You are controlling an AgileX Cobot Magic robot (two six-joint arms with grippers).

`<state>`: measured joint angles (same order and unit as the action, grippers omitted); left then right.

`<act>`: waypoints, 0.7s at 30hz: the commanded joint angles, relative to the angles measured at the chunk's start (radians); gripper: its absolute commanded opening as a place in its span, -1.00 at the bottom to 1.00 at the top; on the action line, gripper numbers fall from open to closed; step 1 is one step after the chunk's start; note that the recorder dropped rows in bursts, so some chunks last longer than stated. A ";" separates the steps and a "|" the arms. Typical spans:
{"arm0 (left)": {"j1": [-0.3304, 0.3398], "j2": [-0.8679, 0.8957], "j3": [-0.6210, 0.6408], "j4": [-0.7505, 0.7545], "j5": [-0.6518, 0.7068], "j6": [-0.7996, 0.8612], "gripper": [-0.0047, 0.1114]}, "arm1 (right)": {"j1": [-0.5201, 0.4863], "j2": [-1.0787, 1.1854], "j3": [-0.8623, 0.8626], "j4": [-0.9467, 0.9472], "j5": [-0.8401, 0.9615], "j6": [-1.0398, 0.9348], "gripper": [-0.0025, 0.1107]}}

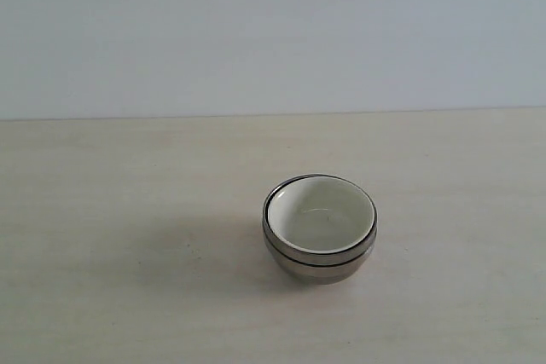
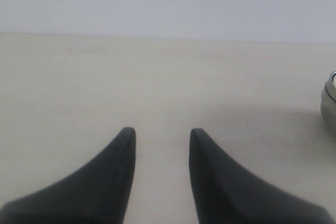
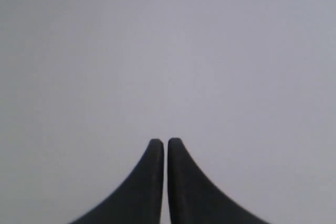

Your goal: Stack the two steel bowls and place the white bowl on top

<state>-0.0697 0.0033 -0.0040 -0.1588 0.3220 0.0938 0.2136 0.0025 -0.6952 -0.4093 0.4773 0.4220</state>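
White bowl (image 1: pixel 320 213) sitting nested atop the stacked steel bowls (image 1: pixel 317 263) on the pale table (image 1: pixel 128 210), left gripper (image 2: pixel 160 132) held back away from the stack with jaws standing apart, right gripper (image 3: pixel 165 142) holding its jaws together

Left gripper (image 2: pixel 161 130) is held nearly level, well above the pale table (image 2: pixel 79 87), its black fingers (image 2: pixel 118 171) spread apart. Off to one side, a steel bowl (image 2: pixel 329 106) is barely in view.
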 commanded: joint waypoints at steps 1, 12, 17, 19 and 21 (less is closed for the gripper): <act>0.003 -0.003 0.004 -0.001 -0.007 0.003 -0.36 | -0.117 -0.002 0.009 0.280 -0.070 -0.204 -0.96; 0.003 -0.003 0.004 -0.001 -0.007 0.003 -0.36 | -0.183 -0.002 0.055 0.448 -0.137 -0.255 -0.96; 0.003 -0.003 0.004 -0.001 -0.007 0.003 -0.36 | -0.183 -0.002 0.220 0.527 -0.244 -0.245 -0.96; 0.003 -0.003 0.004 -0.001 -0.007 0.003 -0.36 | -0.183 -0.002 0.305 0.571 -0.299 -0.245 -0.96; 0.003 -0.003 0.004 -0.001 -0.007 0.003 -0.36 | -0.183 -0.002 0.381 0.591 -0.352 -0.245 -0.96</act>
<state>-0.0697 0.0033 -0.0040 -0.1588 0.3220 0.0938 0.0367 0.0061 -0.4089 0.1413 0.2024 0.1763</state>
